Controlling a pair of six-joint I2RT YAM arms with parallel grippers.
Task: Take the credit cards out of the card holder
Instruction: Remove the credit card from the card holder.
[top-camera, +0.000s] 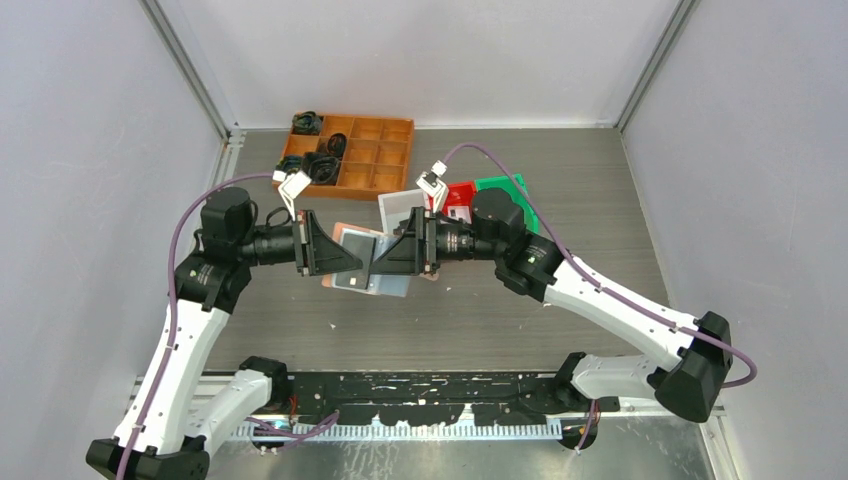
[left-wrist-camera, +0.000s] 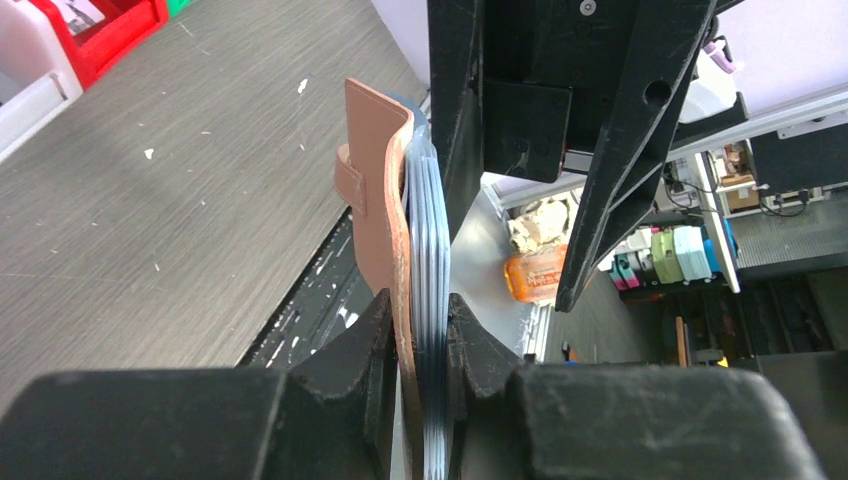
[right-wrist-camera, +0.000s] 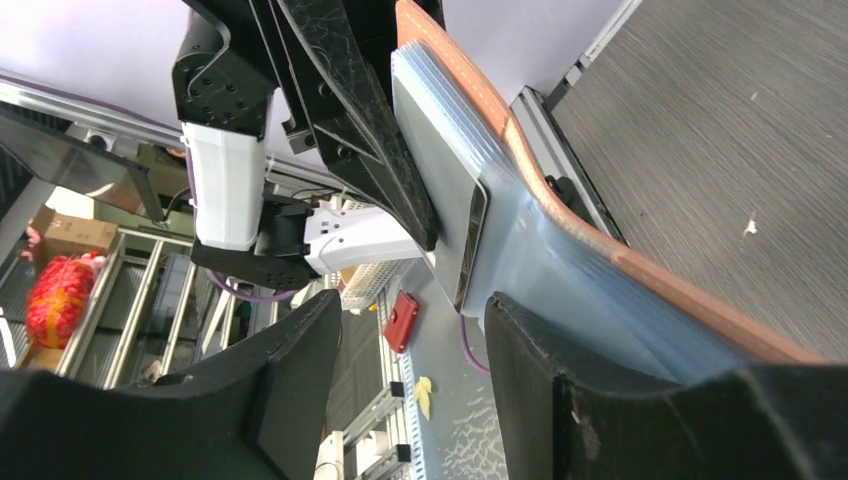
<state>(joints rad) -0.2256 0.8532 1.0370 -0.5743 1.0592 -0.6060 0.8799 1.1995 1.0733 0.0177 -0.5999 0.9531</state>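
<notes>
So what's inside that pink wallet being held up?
The card holder, clamped in the left gripper, holds a stack of clear bluish sleeves. One pale card with a dark edge shows through the outermost sleeve. Any cards behind it are hidden.

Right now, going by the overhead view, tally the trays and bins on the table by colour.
orange tray: 1
white bin: 1
red bin: 1
green bin: 1
Total: 4
</notes>
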